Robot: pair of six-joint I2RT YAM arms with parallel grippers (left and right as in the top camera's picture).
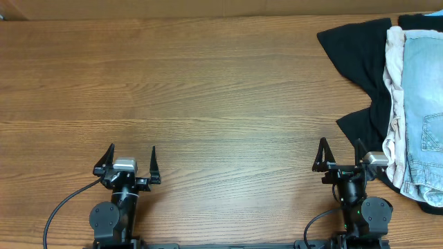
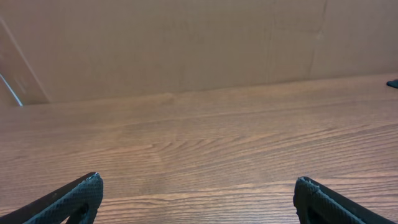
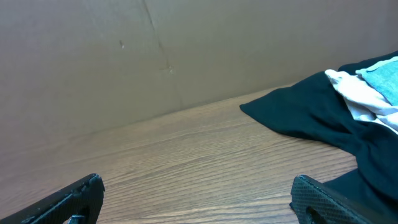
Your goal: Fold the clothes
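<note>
A pile of clothes lies at the table's right edge. Pale blue denim shorts (image 1: 423, 104) lie on top, over a cream-white garment (image 1: 395, 83) and a black garment (image 1: 360, 48). The right wrist view shows the black garment (image 3: 305, 112), the white one (image 3: 360, 96) and a corner of denim (image 3: 382, 78). My right gripper (image 1: 340, 153) is open and empty, just left of the pile's near end. My left gripper (image 1: 132, 158) is open and empty at the near left, far from the clothes. Its fingers frame bare wood in the left wrist view (image 2: 199, 199).
The wooden table (image 1: 194, 90) stretches left of the pile. A brown cardboard wall (image 2: 186, 43) stands along the far edge. Black cables run from both arm bases at the near edge.
</note>
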